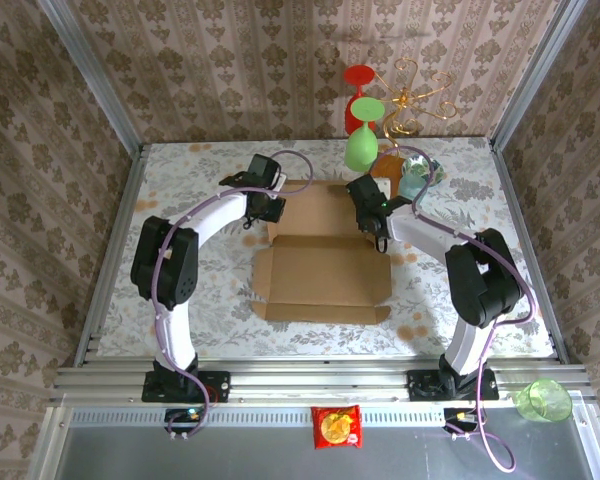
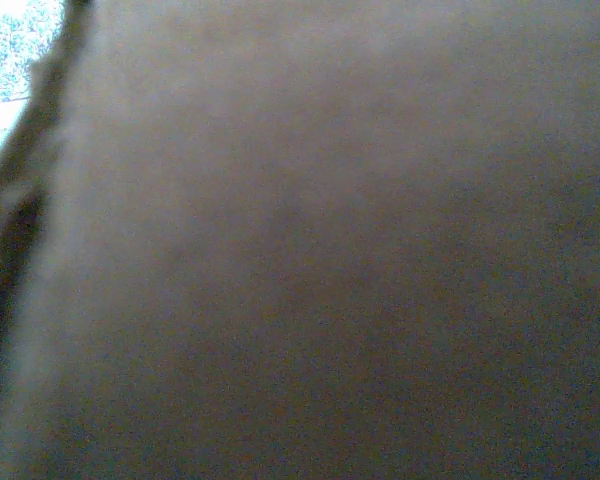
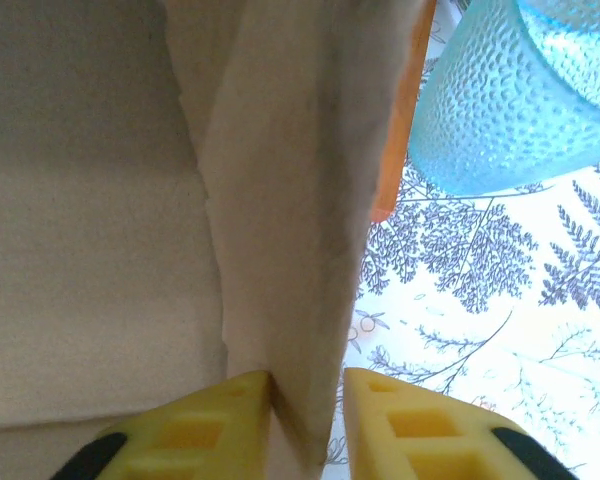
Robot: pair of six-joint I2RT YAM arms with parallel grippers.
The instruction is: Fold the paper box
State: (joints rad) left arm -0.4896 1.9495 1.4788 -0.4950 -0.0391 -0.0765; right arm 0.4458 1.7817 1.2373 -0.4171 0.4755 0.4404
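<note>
Blurred against the left wrist lens, the paper box shows as plain tan cardboard. From above it lies half-open mid-table, the left gripper pressed shut at its far-left edge. Right gripper fingers stand slightly apart astride an upright side flap; so slack, it could flop flat or bump the blue tumbler.

Table with a pale fern-print top. Lying straight on it, an open cardboard box, one flap upright between the fingers of the right gripper. Ahead and right of those fingers, a blue dimpled cup; just behind the flap, an orange board.
</note>
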